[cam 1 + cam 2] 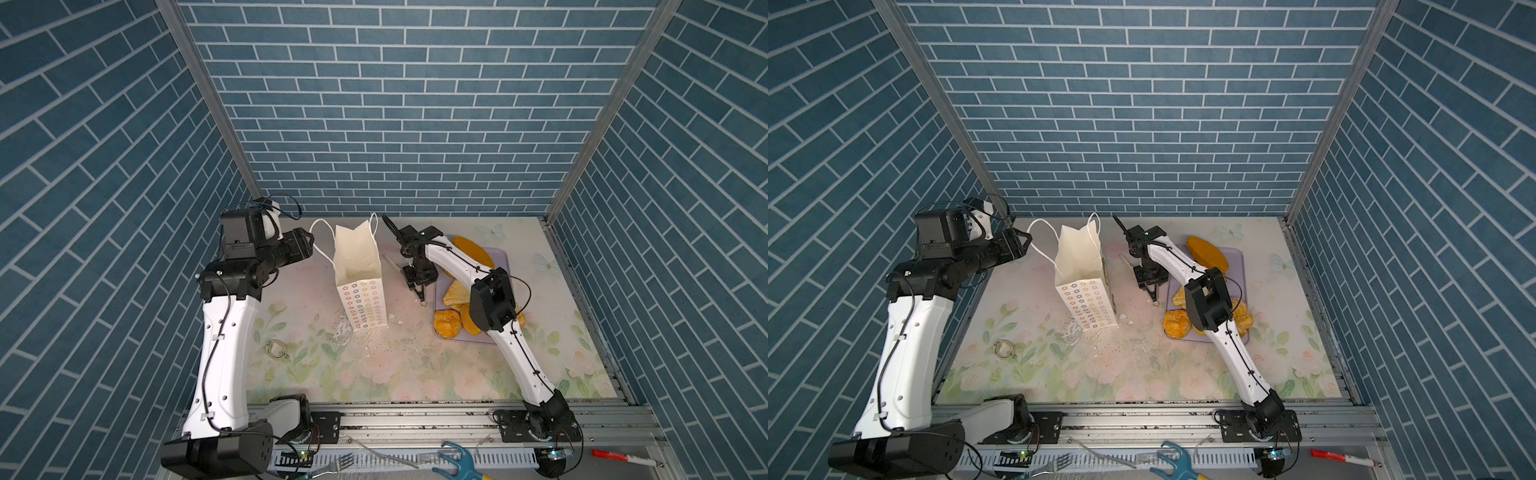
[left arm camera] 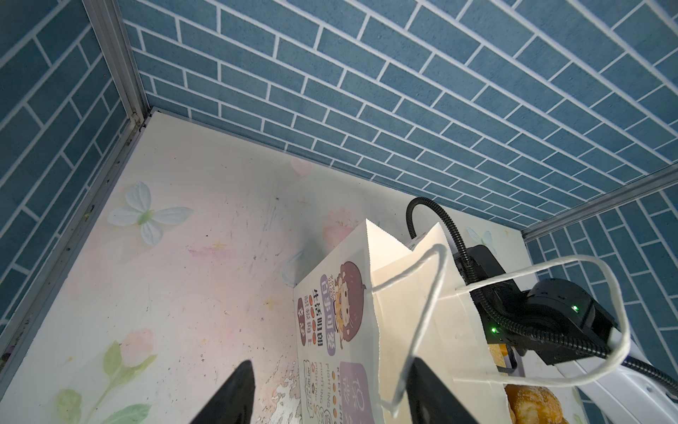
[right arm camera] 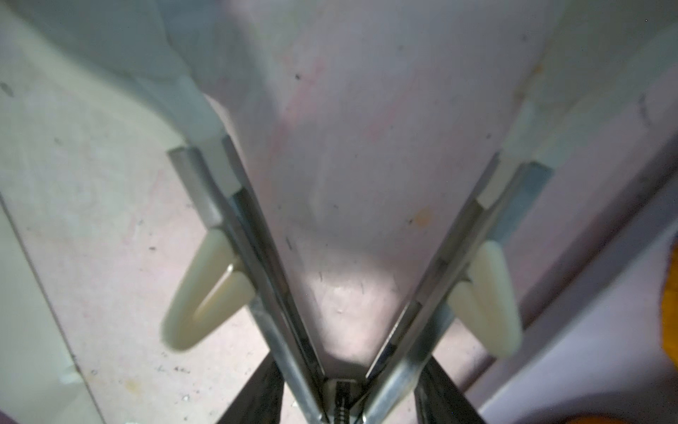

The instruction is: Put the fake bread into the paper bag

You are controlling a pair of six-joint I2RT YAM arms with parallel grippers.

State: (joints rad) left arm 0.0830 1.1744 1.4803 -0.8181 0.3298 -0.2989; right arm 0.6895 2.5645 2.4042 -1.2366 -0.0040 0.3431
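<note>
The white paper bag (image 1: pixel 361 299) (image 1: pixel 1090 303) stands open at mid-table; its cartoon girl print shows in the left wrist view (image 2: pixel 348 304). Golden fake bread lies on the lavender tray (image 1: pixel 500 257) at the right: an oval loaf (image 1: pixel 471 249) (image 1: pixel 1206 251), a triangle (image 1: pixel 455 293) and a round bun (image 1: pixel 446 324) (image 1: pixel 1177 324). The right forearm hides part of it. My right gripper (image 1: pixel 420 291) (image 1: pixel 1152 293) (image 3: pixel 351 356) points down between bag and tray, part open around metal tongs (image 3: pixel 264 257) near their hinge. My left gripper (image 1: pixel 309 245) (image 1: pixel 1025 243) (image 2: pixel 332 361) is open beside the bag's cord handle (image 2: pixel 429 304).
A small wire loop (image 1: pixel 276 349) lies front left on the floral mat, with crumbs and a scuffed patch (image 1: pixel 343 332) before the bag. Blue brick walls close three sides. On the front rail lie a fork (image 1: pixel 332 463), a blue tool (image 1: pixel 457 457) and a red marker (image 1: pixel 619 457).
</note>
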